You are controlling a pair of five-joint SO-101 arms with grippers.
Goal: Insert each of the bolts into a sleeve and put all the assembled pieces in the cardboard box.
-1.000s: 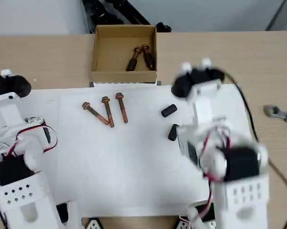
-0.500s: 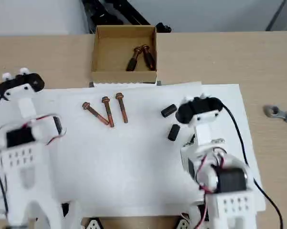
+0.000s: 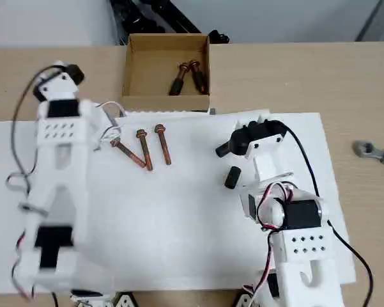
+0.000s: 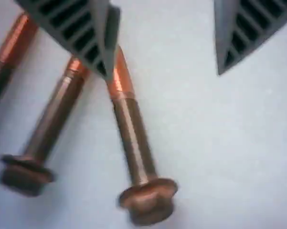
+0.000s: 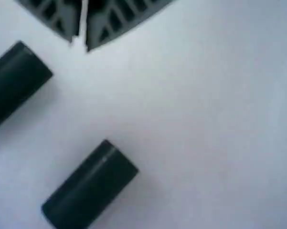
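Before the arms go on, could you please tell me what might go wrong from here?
The bolts lie close together under the open left gripper; closing may catch two or scatter them. The shut right gripper sits beside round sleeves, which could roll if nudged.

No text, label, number or sign can be read anywhere on the table or on the things that lie on it.
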